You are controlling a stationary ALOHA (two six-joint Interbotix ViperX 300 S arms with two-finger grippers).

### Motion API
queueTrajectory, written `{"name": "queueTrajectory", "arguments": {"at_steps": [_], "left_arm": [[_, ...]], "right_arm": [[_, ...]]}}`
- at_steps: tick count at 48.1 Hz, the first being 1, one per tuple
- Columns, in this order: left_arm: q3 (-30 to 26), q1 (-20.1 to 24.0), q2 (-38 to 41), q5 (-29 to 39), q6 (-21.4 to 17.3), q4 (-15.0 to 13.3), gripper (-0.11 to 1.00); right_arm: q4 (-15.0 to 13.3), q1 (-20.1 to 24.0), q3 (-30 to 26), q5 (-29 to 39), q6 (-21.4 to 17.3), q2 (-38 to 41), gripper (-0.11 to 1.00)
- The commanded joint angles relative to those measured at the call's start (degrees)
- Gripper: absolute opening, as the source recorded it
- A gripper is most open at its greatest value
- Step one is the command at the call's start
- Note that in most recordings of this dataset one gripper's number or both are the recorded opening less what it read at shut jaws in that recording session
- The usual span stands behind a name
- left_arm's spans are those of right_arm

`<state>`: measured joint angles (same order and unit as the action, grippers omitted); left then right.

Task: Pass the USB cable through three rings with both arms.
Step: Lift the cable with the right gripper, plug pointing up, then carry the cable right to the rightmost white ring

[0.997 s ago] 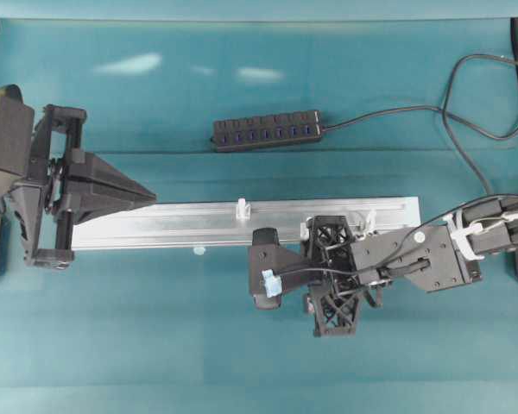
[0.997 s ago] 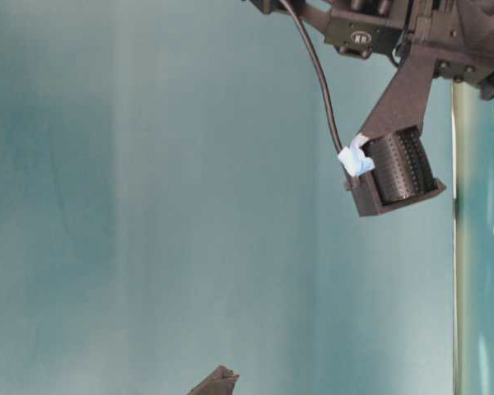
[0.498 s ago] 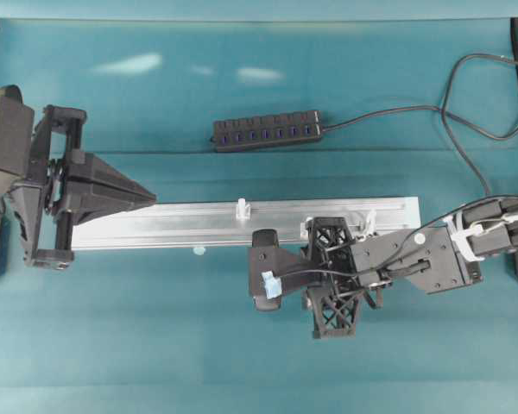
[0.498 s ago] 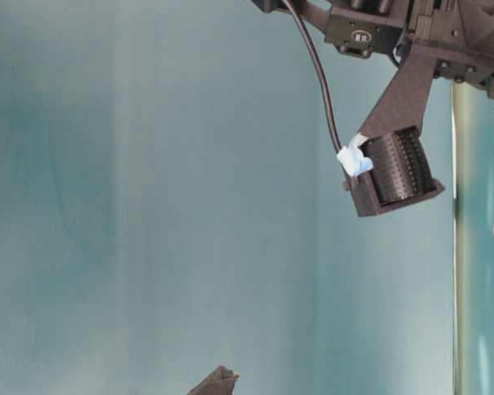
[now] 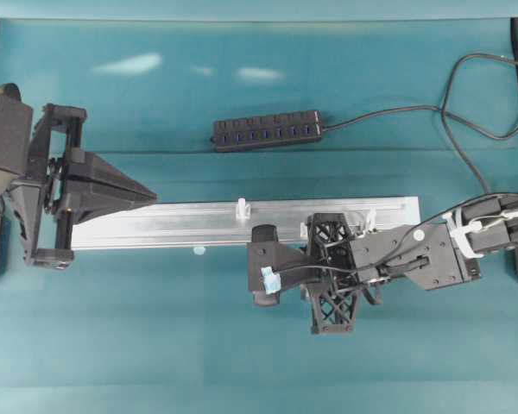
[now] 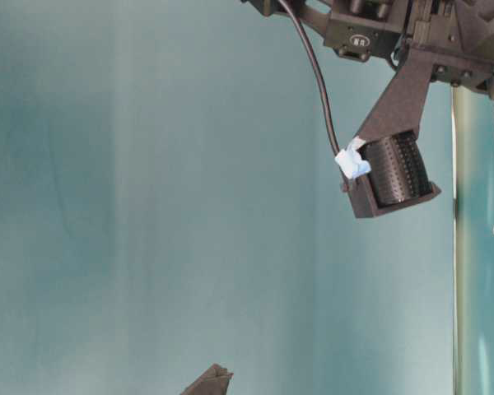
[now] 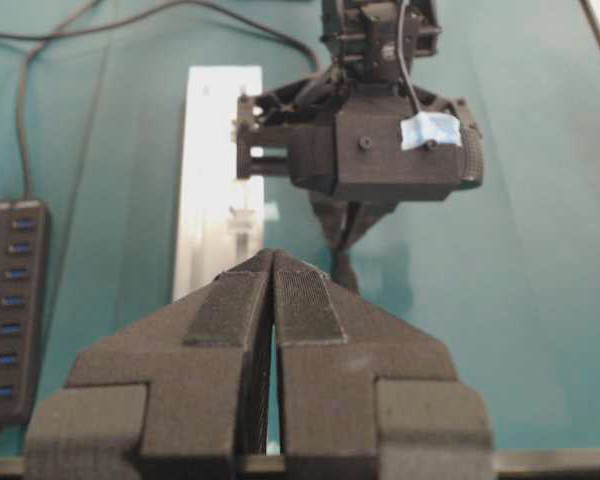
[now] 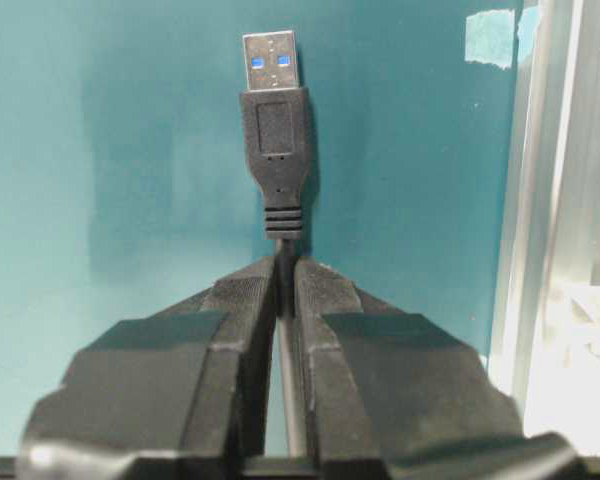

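Observation:
In the right wrist view my right gripper (image 8: pixel 285 262) is shut on the USB cable just behind its black plug (image 8: pixel 275 130). The plug sticks out ahead of the fingertips over the teal mat, left of the silver rail (image 8: pixel 560 200). From overhead, the right arm (image 5: pixel 414 257) lies along the rail's front right part, its wrist camera (image 5: pixel 263 259) hiding the jaws. Whitish rings stand on the rail (image 5: pixel 181 222): one mid-rail (image 5: pixel 241 208), two more (image 5: pixel 369 220) beside the right arm. My left gripper (image 5: pixel 151 195) is shut and empty at the rail's left end.
A black multi-port hub (image 5: pixel 266 131) lies behind the rail, with black cords (image 5: pixel 466 129) looping at the back right. A pale blue tape tab (image 5: pixel 198 251) sits in front of the rail. The table-level view shows only the right wrist camera (image 6: pixel 391 173) and the left gripper's tip (image 6: pixel 210 380).
The right jaws have closed onto the cable behind the plug, and the right arm has drifted slightly left and toward the rail. The left arm has not moved.

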<state>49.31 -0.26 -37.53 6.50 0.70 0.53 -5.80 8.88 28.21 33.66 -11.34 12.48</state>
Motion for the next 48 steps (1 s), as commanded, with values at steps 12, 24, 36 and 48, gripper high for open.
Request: {"name": "queueTrajectory", "arguments": {"at_steps": [12,24,36,48], "left_arm": [[-1.58,-0.18,-0.26,-0.62,0.09,0.18,0.02],[-1.85,-0.09,-0.35,-0.7,-0.26,0.18,0.02],[-2.02,0.0,-0.35,-0.62,-0.26,0.09,0.02],[-2.02,0.0,-0.44,-0.62,-0.18,0.09,0.02]], "right_arm": [[-0.09,-0.18,-0.53,-0.44,-0.44,-0.88,-0.08],[-0.09,-0.88,-3.78,0.7,0.09,-4.31,-0.08],[-0.26,-1.49,-7.91,10.72,2.29,-9.84,-0.08],[-1.23,-2.29,-11.95,20.21,4.48,-13.89,-0.08]]}}
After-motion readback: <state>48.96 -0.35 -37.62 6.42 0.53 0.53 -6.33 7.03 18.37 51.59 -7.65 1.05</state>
